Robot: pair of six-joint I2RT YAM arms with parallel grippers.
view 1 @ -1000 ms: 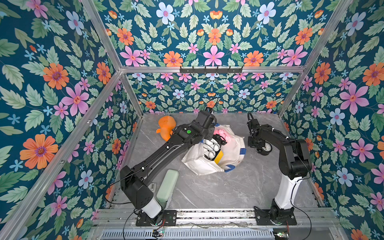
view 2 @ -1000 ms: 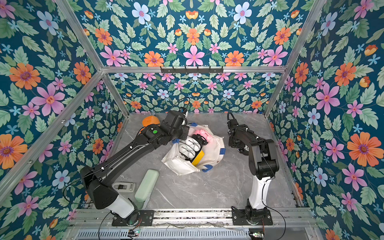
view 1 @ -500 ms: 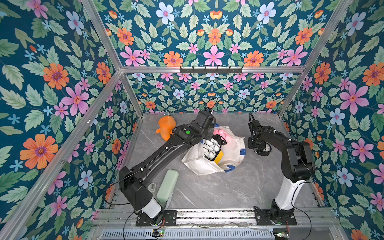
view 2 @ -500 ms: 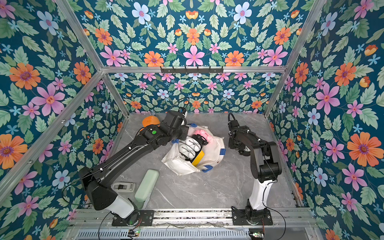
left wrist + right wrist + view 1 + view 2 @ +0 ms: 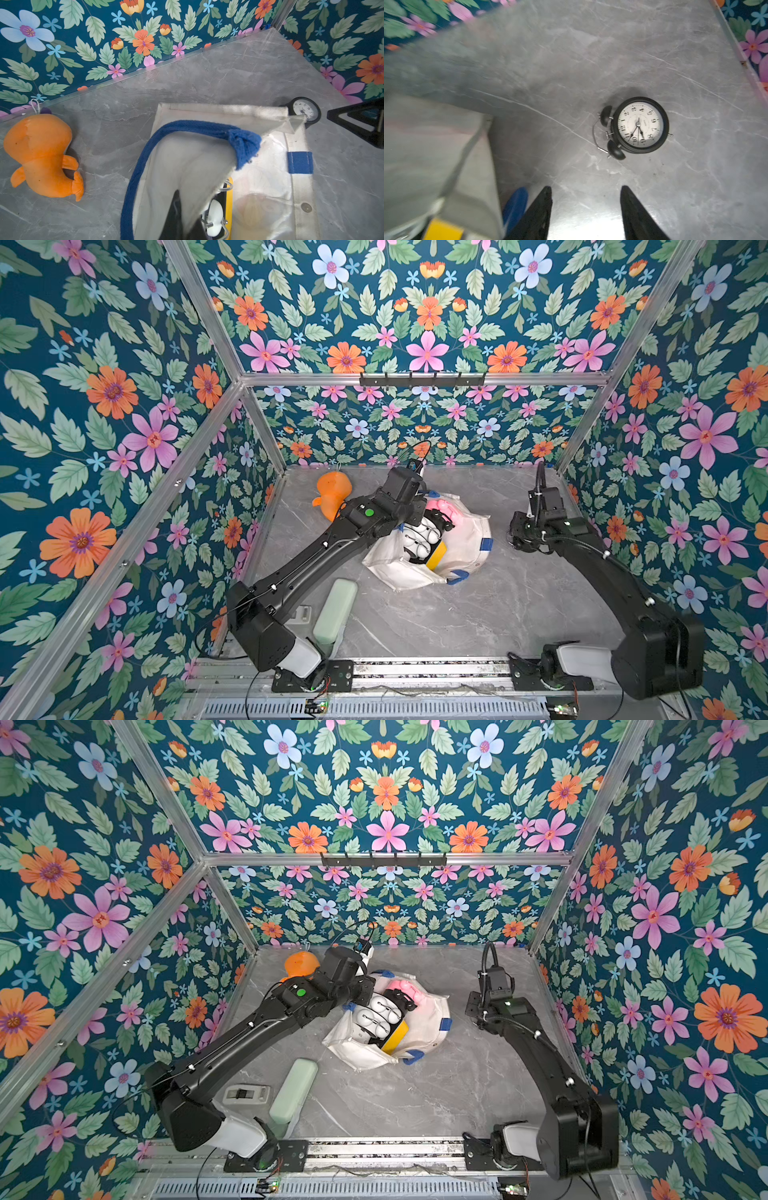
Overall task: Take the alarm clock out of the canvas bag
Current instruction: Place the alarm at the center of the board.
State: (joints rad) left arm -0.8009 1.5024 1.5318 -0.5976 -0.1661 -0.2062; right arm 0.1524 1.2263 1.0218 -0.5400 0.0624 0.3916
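Observation:
The alarm clock (image 5: 640,124), black with a white dial, lies face up on the grey table beside the canvas bag (image 5: 465,539), outside it. It also shows in the left wrist view as the clock (image 5: 304,109) just past the bag's corner. In both top views my right arm hides it. My right gripper (image 5: 585,188) hovers above the table, open and empty, with the clock a little beyond its fingertips. My left gripper (image 5: 438,520) is at the bag's mouth, shut on the bag's off-white wall (image 5: 187,166) and holding it up beside a blue strap handle (image 5: 187,125).
An orange plush toy (image 5: 332,495) lies at the back left. A pale green case (image 5: 334,610) and a small grey device (image 5: 246,1094) sit by the left arm's base. White, yellow and pink things fill the bag. Floral walls close in three sides.
My right gripper has opened and let go of the clock, which now lies on the table, and the gripper has drawn back from it. The left arm and bag have not moved.

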